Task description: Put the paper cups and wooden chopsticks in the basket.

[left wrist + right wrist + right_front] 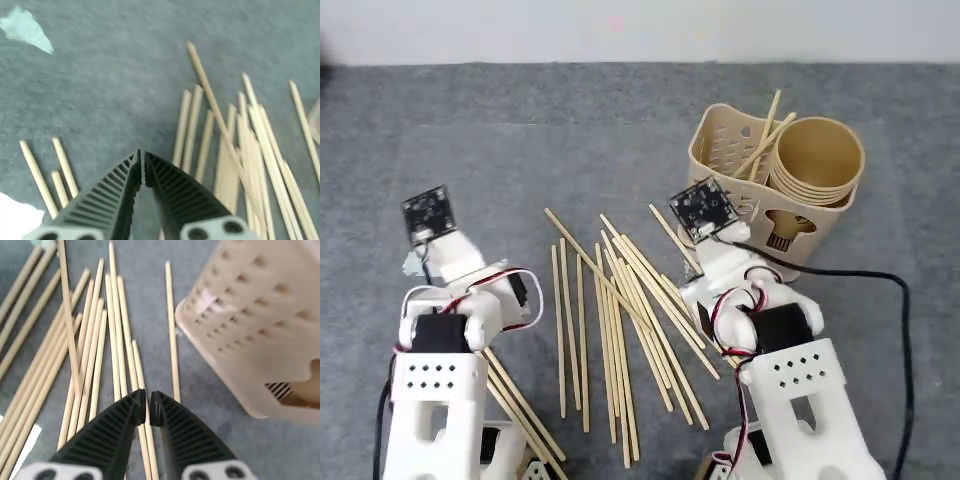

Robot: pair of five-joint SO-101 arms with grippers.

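Many wooden chopsticks (pixel 620 310) lie scattered on the grey mat between the two arms. The beige basket (pixel 730 150) stands at the back right with a stack of paper cups (pixel 817 160) and two chopsticks (pixel 765 135) inside. My left gripper (pixel 142 156) is shut and empty, hovering over the mat beside the left chopsticks (pixel 192 127). My right gripper (pixel 146 397) is shut and empty above a bundle of chopsticks (pixel 117 340), close to the basket wall (pixel 260 315).
A few more chopsticks (pixel 520 400) lie under the left arm's base. Both arm bases fill the front of the table. The black cable (pixel 880 290) runs along the right side. Open mat stretches at the back left.
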